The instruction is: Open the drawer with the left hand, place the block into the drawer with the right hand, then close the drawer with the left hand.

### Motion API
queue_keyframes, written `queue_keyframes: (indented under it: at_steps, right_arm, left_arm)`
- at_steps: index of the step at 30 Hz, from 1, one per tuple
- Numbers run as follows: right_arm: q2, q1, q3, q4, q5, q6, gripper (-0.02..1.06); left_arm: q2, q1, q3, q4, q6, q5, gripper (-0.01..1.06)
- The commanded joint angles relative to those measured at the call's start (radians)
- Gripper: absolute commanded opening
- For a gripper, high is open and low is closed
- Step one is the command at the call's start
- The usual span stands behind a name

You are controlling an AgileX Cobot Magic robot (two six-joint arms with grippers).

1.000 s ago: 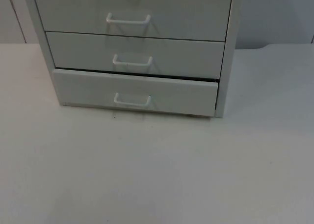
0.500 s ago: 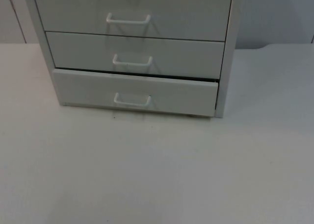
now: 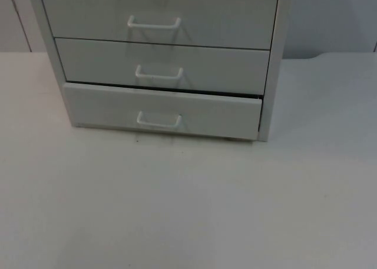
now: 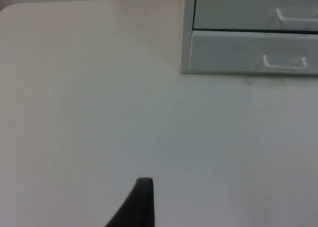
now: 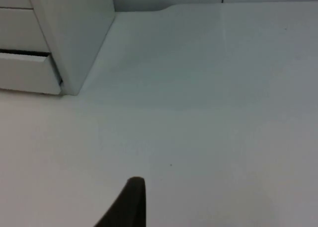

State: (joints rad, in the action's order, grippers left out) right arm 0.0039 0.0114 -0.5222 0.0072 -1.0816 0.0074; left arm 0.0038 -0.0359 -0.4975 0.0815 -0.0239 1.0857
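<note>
A pale grey drawer cabinet (image 3: 159, 57) stands at the back of the white table. Its bottom drawer (image 3: 162, 107) sticks out a little from the frame, with a dark gap along its top edge, and has a white wire handle (image 3: 159, 120). The two drawers above sit flush. My left gripper (image 4: 141, 204) waits high over bare table, well to the left of the cabinet (image 4: 248, 38) and in front of it. My right gripper (image 5: 130, 202) waits over bare table to the right of the cabinet's side wall (image 5: 74, 33), with the bottom drawer's corner (image 5: 30, 73) in sight.
The white table top (image 3: 188, 204) stretches open in front of the cabinet and on both sides. A grey partition wall (image 3: 330, 22) closes the back. The cabinet's right side panel (image 3: 272, 104) stands proud beside the drawer.
</note>
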Motion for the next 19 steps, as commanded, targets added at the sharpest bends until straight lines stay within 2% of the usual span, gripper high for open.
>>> queue_keyframes:
  at_steps: [1,15,19]
  right_arm:
    - [-0.004,-0.025,0.007,0.001,0.004,0.008,1.05]
    - [-0.004,-0.040,0.007,0.001,0.004,0.008,1.05]
    - [-0.004,-0.040,0.007,0.001,0.004,0.008,1.05]
  left_arm:
    - [-0.004,0.003,0.005,0.008,0.007,-0.013,1.05]
    - [-0.004,0.003,0.005,0.008,0.007,-0.013,1.05]
    - [-0.004,0.042,0.005,0.008,0.007,-0.013,1.05]
